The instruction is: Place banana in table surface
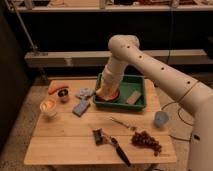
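1. Your end effector [105, 91] is low over the left end of the green tray [140, 79], just beside the red bowl [115, 96]. Its fingers are together, clamped on a yellowish thing that reads as the banana [102, 93].
2. That puts the banana over the tray, not the tabletop [65, 141]. Don't release here.
3. Lift straight up first so the banana clears the tray rim and the bowl.
4. Carry it to bare wood. The front-left patch, between the blue sponge [80, 107] and the dark utensil [118, 149], looks roomiest.
5. Keep off the fork [122, 123], the grapes [146, 141] and the blue cup [161, 119].
6. Lower until the banana nearly touches the wood, then part the fingers. Dropped from higher up, it will likely roll.
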{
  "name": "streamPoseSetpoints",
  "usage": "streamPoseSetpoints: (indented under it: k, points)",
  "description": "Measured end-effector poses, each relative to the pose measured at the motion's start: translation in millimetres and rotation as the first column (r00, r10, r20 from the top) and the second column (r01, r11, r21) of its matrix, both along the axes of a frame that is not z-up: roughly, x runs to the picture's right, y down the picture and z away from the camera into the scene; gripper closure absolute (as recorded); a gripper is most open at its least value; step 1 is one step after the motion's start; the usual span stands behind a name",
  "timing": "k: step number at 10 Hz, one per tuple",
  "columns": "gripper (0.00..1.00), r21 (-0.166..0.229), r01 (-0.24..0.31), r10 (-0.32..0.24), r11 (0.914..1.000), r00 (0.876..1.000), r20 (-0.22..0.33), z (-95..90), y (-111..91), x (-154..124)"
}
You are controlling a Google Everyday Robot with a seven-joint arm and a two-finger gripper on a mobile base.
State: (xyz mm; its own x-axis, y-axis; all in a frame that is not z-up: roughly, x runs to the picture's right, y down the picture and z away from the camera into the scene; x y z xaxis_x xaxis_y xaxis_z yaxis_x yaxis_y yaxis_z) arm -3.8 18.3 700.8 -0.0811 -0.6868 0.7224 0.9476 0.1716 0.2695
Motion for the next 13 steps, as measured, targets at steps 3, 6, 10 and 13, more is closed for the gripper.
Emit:
streamPoseSetpoints:
  k: [3, 6, 10, 13]
  points:
    - [1.0, -0.016, 0.038, -0.037, 0.9992, 0.997, 0.071, -12.6, 14, -22]
    - [1.0, -0.016, 0.036, -0.034, 0.9992, 0.997, 0.069, -12.4, 13, -20]
    - [1.0, -0.001, 0.049, -0.049, 0.9988, 0.996, 0.068, -13.6, 13, -22]
    - [1.0, 0.027, 0.094, -0.096, 0.9952, 0.992, 0.085, -27.6, 17, -57]
